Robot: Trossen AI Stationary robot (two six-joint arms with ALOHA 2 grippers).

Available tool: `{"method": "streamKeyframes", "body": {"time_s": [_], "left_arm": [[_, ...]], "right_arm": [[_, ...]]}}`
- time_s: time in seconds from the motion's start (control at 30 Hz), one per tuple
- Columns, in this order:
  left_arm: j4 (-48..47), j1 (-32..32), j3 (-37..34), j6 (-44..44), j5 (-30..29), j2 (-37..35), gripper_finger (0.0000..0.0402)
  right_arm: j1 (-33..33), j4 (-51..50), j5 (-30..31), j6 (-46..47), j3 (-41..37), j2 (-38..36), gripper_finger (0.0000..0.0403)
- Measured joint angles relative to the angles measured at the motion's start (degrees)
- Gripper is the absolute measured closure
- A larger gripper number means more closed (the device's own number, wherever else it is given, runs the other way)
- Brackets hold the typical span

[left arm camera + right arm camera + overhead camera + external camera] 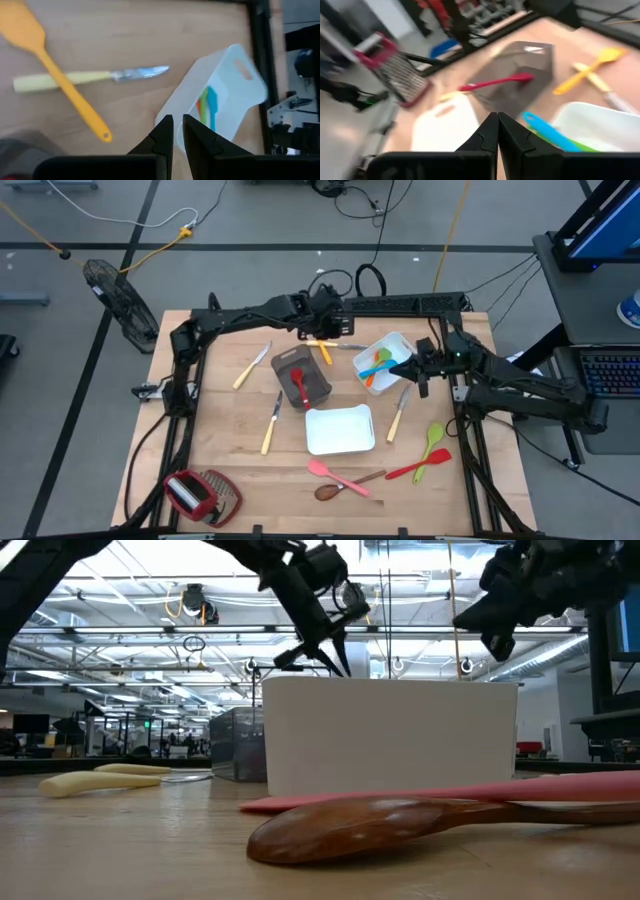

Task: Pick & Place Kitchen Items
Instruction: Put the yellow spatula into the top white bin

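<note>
This is a robotics lab in a large open industrial hall. Around the pale wooden table [240, 460], the grey concrete floor [250, 220] carries loose black and yellow cables [150, 240]. Beyond the table, the low view shows a high ceiling of white steel trusses [130, 635] with strip lights, and rows of distant workstations [120, 730].

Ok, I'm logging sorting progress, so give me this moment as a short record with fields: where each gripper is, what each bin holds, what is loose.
left gripper: above yellow spatula, fingers nearly closed, empty
right gripper: at white tray's edge, shut, empty
white tray: blue spoon, orange and green utensils
grey bin: red utensil
flat white tray: nothing inside
loose near front edge: pink spatula, wooden spoon
</note>
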Motion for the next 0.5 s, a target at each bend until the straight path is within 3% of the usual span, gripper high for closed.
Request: {"method": "streamKeyframes", "body": {"time_s": [0.23,0.5], "left_arm": [[-1.03,1.87,-0.02,-4.37,2.37,1.84,0.0360],[-0.67,2.95,0.00,-7.20,1.74,3.75,0.0360]], "right_arm": [[0.64,-8.81,7.44,-1.95,0.25,-5.23,0.0403],[0.64,-10.81,7.52,-3.00,0.25,-8.16,0.0403]]}}
